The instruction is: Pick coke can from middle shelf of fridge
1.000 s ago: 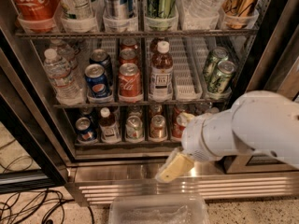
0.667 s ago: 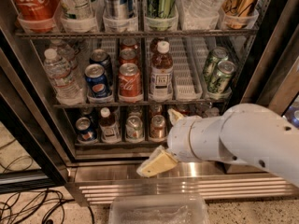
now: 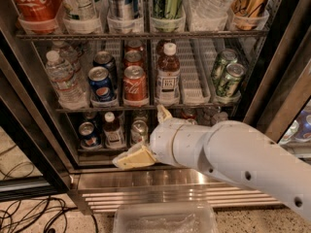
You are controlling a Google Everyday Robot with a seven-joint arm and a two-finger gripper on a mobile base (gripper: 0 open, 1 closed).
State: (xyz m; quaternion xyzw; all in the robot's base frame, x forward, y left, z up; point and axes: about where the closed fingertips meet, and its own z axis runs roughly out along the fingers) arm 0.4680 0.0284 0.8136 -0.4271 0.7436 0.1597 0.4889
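The coke can (image 3: 134, 85) stands upright at the front of its lane on the middle shelf (image 3: 194, 103) of the open fridge (image 3: 272, 81), with more red cans behind it. My gripper (image 3: 146, 136) is below the can, in front of the bottom shelf. It is open and empty: one tan finger (image 3: 132, 158) points down-left, the other (image 3: 163, 113) points up and reaches the middle shelf's front rail, just right of the can. The white arm comes in from the lower right.
A blue Pepsi can (image 3: 101, 84) stands left of the coke can and a brown bottle (image 3: 167, 74) right of it. Water bottles (image 3: 63, 79) are far left, green cans (image 3: 228, 79) far right. A large Coca-Cola can (image 3: 34, 4) stands above. A clear bin (image 3: 165, 220) and cables (image 3: 29, 212) lie on the floor.
My arm has swung left and upward from the lower right, bringing the gripper from in front of the fridge sill and the bottom shelf's right part to in front of the bottom shelf, under the coke can.
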